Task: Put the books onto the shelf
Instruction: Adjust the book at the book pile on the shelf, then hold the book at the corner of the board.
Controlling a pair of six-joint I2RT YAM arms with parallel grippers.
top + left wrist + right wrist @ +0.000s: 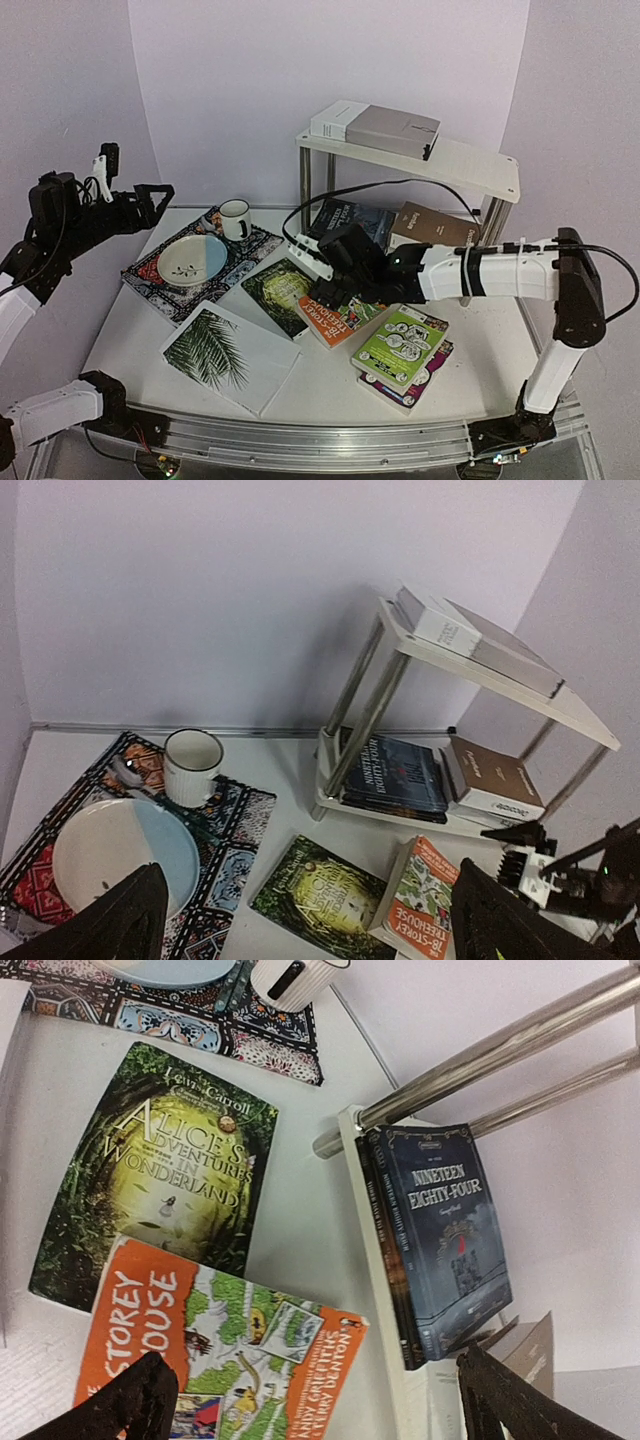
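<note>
While left end effector (310, 880) and right end effector (315, 1360) gape, the shelf (480, 165) holds two books (385, 127) above, perhaps four below.

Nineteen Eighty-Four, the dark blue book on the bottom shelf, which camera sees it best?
The right wrist view: the dark blue book is close and its title is easy to read. The top external view shows it small and far away. The left wrist view shows it small under the shelf top, title hard to read.
</note>
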